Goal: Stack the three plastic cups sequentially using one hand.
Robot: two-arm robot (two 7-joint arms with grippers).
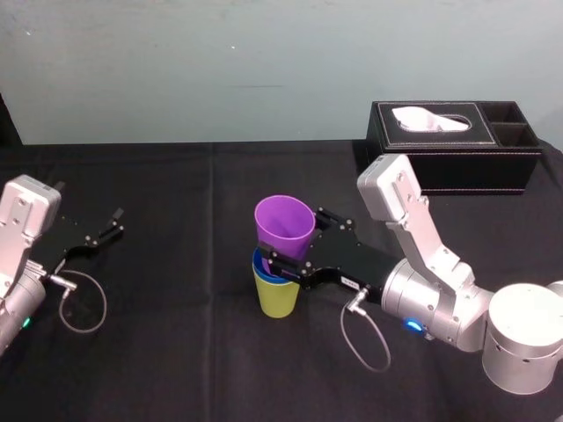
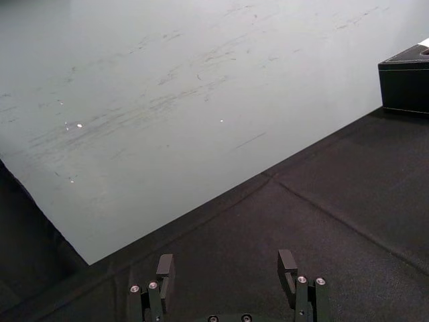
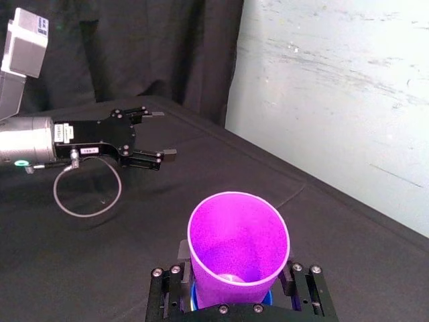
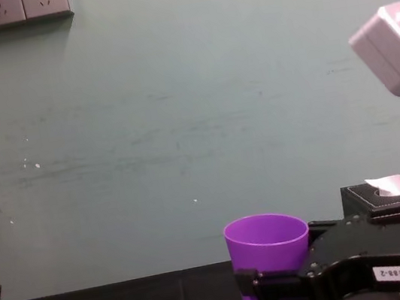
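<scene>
Now your right tool [image 1: 296, 237] is gripping the light, squashy purple cup [image 1: 283, 224] mid-wall, so squeeze gently; left tool [image 1: 110, 227] is resting open.

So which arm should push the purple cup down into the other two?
The right one. The right end effector is shut on the purple cup, held at the mouth of the blue cup that sits inside the yellow-green cup. The left end effector rests open, far off to the side.
</scene>
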